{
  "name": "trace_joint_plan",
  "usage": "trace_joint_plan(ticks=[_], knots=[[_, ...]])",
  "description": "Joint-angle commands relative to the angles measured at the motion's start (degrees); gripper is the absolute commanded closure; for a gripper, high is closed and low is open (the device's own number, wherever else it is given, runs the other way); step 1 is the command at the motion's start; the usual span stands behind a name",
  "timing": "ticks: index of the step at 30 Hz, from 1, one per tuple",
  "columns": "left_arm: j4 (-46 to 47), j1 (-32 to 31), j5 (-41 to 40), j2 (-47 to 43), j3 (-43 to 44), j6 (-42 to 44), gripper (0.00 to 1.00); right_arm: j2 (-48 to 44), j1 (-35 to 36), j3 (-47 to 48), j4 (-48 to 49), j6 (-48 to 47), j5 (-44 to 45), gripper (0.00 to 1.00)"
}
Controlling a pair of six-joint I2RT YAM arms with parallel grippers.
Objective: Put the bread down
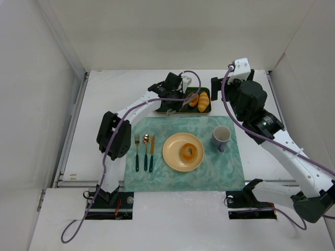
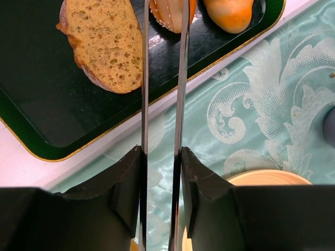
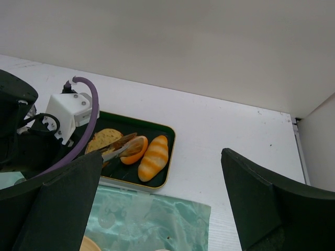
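My left gripper (image 2: 162, 157) is shut on metal tongs (image 2: 180, 78), and it reaches over the dark green tray (image 1: 162, 111). The tong tips sit on either side of a round orange roll (image 2: 170, 13), which lies in the tray. I cannot tell how tightly the tips press it. A brown bread slice (image 2: 102, 44) lies to the left of that roll and a striped long roll (image 3: 153, 158) to the right. The cream plate (image 1: 175, 159) on the mat holds a ring-shaped bread (image 1: 188, 152). My right gripper (image 3: 162, 204) is open and empty, and it hovers right of the tray.
A teal placemat (image 1: 157, 183) holds a fork, spoon and knife (image 1: 144, 151) left of the plate. A grey-blue mug (image 1: 221, 138) stands to the plate's right. White walls enclose the table at the back and sides.
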Motion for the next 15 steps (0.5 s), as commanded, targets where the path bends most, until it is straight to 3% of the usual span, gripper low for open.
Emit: trace_joint_plan(ticks=[1,15], knots=[[1.4,0.3,-1.0,-2.8,2.0,0.7,0.81,-1.3,-0.2,-0.1,2.6,0.0,-0.2,0.0],[0.6,-2.8,-3.8,-20.6,-2.9,-0.9,0.81,-2.4,-0.2,-0.1,3.7,0.0,2.2,0.0]])
